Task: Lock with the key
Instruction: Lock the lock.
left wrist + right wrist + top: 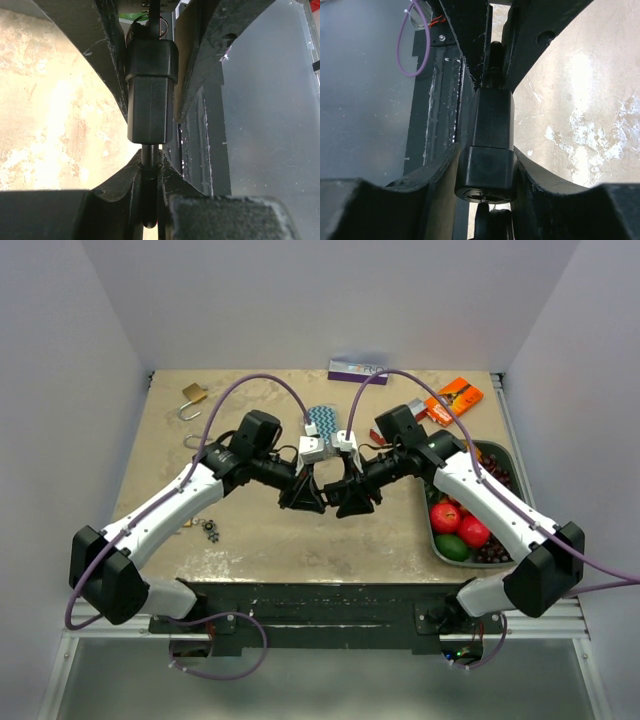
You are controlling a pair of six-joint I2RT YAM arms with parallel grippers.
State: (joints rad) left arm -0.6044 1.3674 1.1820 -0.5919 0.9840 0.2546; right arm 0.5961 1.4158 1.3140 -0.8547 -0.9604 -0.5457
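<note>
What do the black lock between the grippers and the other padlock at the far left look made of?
Lock: matte black, smooth moulded casing with rounded edges, likely plastic or a sleeve over metal; the look leaves it open. Padlock: yellowish, brass-looking body with a pale shiny hoop, probably steel.

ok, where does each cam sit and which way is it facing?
Top external: above and behind the bases, looking down at the table; both arms show.
Left wrist: on the left arm, looking along the left claw at the black lock; own fingers at bottom.
Right wrist: on the right arm, facing along the right claw; own fingers at bottom.
Shared: both wrist views show the lock.
</note>
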